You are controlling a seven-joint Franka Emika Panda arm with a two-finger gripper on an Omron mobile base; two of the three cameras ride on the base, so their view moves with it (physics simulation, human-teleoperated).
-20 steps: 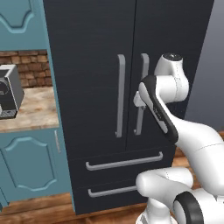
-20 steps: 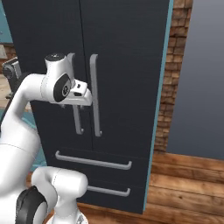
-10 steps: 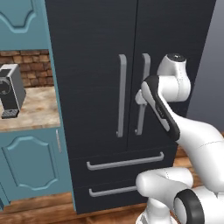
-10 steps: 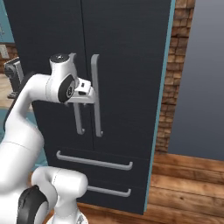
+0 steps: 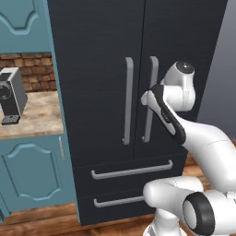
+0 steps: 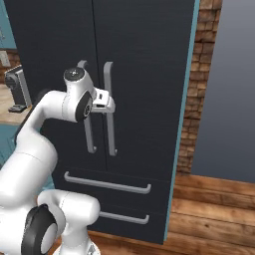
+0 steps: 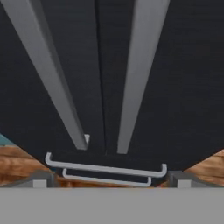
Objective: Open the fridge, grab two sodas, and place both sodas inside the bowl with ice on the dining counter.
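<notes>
The black two-door fridge (image 5: 92,69) (image 6: 149,74) (image 7: 188,87) stands with both doors closed. My gripper (image 5: 146,97) (image 6: 107,102) (image 7: 111,180) is open and holds nothing. It hovers right in front of the right door's grey bar handle (image 5: 150,99) (image 6: 110,124) (image 7: 140,74), about a third of the way down. The left door's handle (image 5: 128,101) (image 7: 48,74) runs just beside it. In the hand view both handles pass between my spread fingertips, with the drawer handles (image 7: 105,167) below. The sodas, the bowl and the dining counter are out of view.
Left of the fridge, a grey coffee machine (image 5: 11,94) (image 6: 17,89) stands on a stone counter (image 5: 39,117) above teal cabinets (image 5: 32,170). A brick wall (image 6: 196,94) and a grey wall (image 6: 229,89) lie to the fridge's right, over wooden floor (image 6: 214,219).
My hand has edged a little closer to the door handles and toward the right one. The fridge doors have not moved.
</notes>
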